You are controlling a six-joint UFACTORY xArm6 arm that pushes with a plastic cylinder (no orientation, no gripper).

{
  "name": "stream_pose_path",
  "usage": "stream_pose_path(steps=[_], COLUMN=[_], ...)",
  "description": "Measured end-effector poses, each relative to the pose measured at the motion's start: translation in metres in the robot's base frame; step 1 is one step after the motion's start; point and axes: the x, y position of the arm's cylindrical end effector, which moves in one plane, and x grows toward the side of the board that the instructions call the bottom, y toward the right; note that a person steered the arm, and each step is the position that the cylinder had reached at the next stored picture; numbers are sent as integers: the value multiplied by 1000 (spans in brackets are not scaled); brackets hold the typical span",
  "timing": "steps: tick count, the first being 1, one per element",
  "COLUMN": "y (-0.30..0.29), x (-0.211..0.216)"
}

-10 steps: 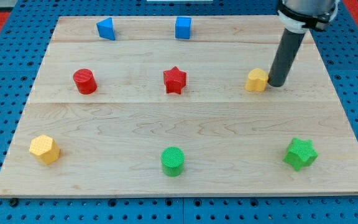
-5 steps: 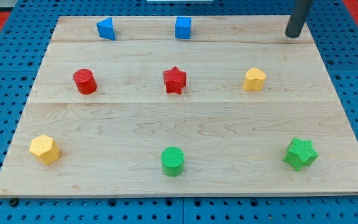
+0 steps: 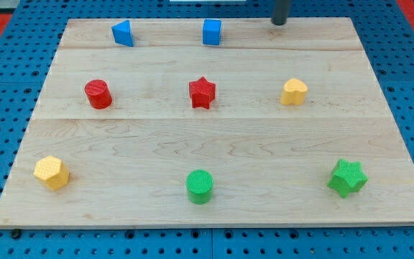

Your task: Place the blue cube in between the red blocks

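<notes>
A wooden board lies on a blue pegboard surface. The landmark here is the red star, near the middle of the board's upper half.

The blue cube sits toward the view's top from the red star, almost straight above it, near the board's top edge. A blue wedge-like block lies up and to the left of the star. The red cylinder stands level with the star, well to its left, with bare board between them.

My tip, the end of a dark rod with no claw to open or close, is up and to the right of the star, at the board's top edge, right of the blue cube and apart from it.

A yellow heart-like block lies level with the star on its right. A green cylinder lies below the star, a green star below-right, and a yellow hexagonal block below-left.
</notes>
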Motion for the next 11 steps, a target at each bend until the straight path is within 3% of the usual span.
stream_pose_path(steps=[3, 5, 6, 8, 9, 10, 11], y=[-71, -170, -193, -213, -202, -243, -286], x=[4, 43, 60, 144, 98, 97, 141])
